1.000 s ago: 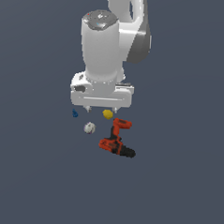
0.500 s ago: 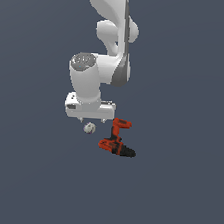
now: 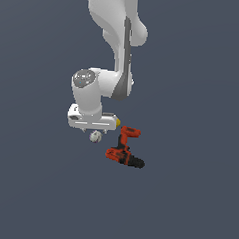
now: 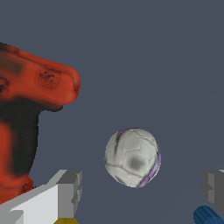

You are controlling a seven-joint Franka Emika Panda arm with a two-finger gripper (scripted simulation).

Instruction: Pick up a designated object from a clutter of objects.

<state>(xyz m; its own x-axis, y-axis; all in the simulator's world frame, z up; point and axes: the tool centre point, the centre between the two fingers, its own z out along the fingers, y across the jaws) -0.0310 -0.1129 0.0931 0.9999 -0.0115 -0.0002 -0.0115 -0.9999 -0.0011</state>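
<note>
The mini soccer ball is the thing to watch: the small white ball with purplish seam marks lies bare on the dark desk (image 3: pixel 186 206), and in the wrist view it sits between the two grey fingertips (image 4: pixel 70 187), touching neither. It looks a little nearer the fingertip on the drill's side than the other, so the jaws seem nearly but not exactly centred over it. In the exterior view the same ball (image 3: pixel 95 136) shows just under the edge of the gripper (image 3: pixel 92 129), which hangs low above it.

The jaws stand spread wide with nothing in them, and the gap looks ample for the ball.

Round as it is, the ball has no long axis to line up with. The red and black power drill (image 3: pixel 124 151) lies close beside it on the exterior view's right. A blue piece (image 4: pixel 209 215) peeks in by the far fingertip, and a yellow lump (image 3: pixel 117 121) shows past the gripper.
</note>
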